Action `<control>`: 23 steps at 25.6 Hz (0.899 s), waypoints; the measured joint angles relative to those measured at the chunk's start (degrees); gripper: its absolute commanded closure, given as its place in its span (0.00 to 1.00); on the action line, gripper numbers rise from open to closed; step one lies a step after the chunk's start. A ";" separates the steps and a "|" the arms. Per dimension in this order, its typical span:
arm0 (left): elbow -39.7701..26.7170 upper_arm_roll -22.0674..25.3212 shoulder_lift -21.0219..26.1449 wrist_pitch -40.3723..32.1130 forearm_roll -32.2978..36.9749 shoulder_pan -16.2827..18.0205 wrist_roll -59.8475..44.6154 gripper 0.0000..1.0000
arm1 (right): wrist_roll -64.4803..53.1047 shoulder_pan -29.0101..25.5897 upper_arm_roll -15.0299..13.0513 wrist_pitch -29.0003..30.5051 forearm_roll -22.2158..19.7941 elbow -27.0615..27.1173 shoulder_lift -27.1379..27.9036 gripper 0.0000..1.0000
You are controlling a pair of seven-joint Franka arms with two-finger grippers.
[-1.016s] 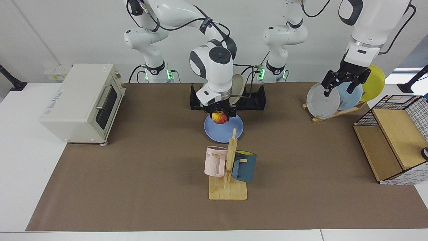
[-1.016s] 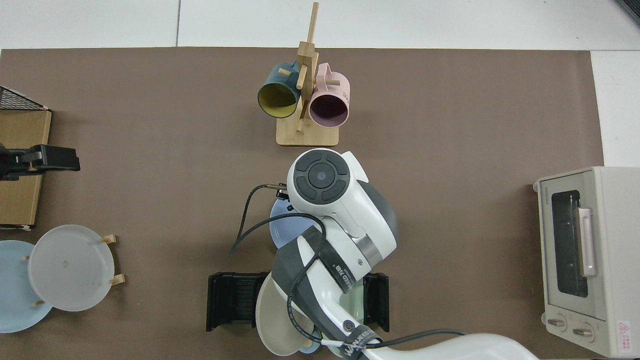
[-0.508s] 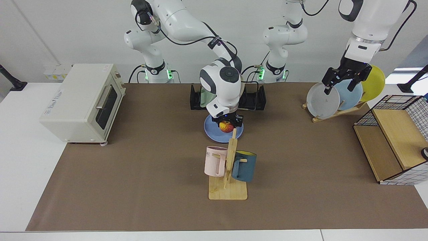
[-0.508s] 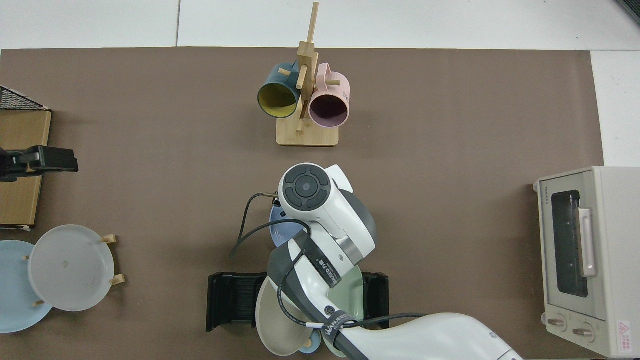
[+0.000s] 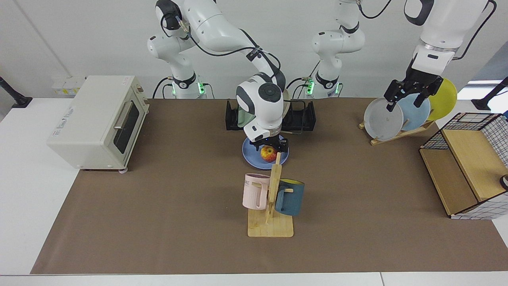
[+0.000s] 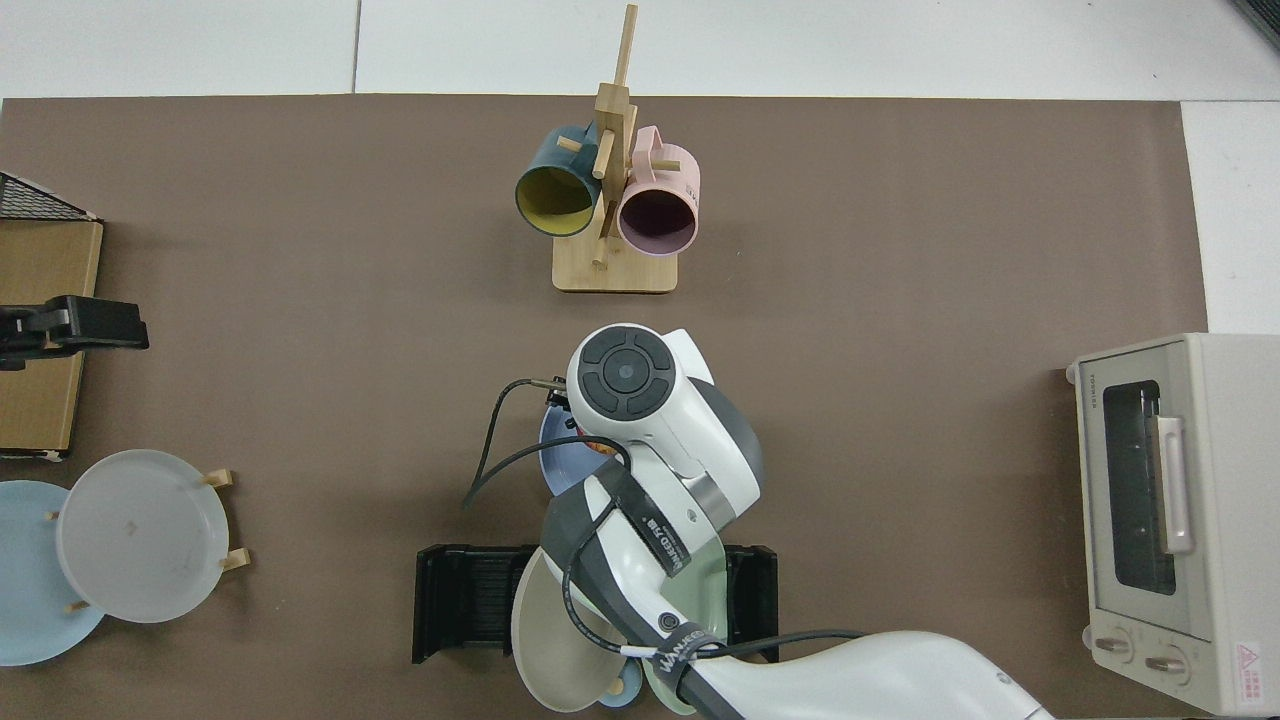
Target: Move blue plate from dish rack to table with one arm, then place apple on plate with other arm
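White walls are backing the table [image 5: 158,238], its brown mat carrying everything. The right gripper [image 5: 269,145] is now hanging just above the apple [image 5: 269,153], its jaws apart, having lowered and released it in the last second; the apple is resting on the blue plate [image 5: 249,153], which is lying just in front of the dish rack [image 5: 305,118]. Both steps look done. Well aside from the dish rack, the left gripper [image 5: 408,95] is waiting, jaws apart, near a wooden plate stand [image 5: 401,133].
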 measured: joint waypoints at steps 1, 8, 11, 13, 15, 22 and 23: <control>0.00 0.02 0.00 0.00 0.00 0.01 0.00 0.00 | 0.00 -0.12 -0.22 -0.41 0.00 0.13 -0.60 0.00; 0.00 0.07 -0.01 -0.01 0.01 0.02 0.00 0.00 | -10.22 -5.14 -1.13 -6.31 -0.02 0.97 -7.81 0.00; 0.00 0.10 -0.01 -0.03 0.02 0.02 0.00 0.00 | -18.15 -8.91 -1.30 -10.26 -0.05 1.51 -11.56 0.00; 0.00 0.11 -0.01 -0.04 0.02 0.03 0.00 0.00 | -23.04 -11.56 -1.44 -13.05 -0.05 2.33 -13.60 0.00; 0.00 0.12 -0.02 -0.04 0.02 0.03 0.00 0.00 | -27.18 -14.10 -1.69 -15.11 -0.07 3.21 -15.09 0.00; 0.00 0.24 -0.06 -0.04 0.05 0.11 0.00 0.00 | -41.86 -23.83 -2.26 -17.23 -0.21 4.90 -18.60 0.00; 0.00 0.24 -0.07 -0.04 0.05 0.13 0.01 0.00 | -44.07 -25.21 -2.29 -17.75 -0.22 4.98 -19.08 0.00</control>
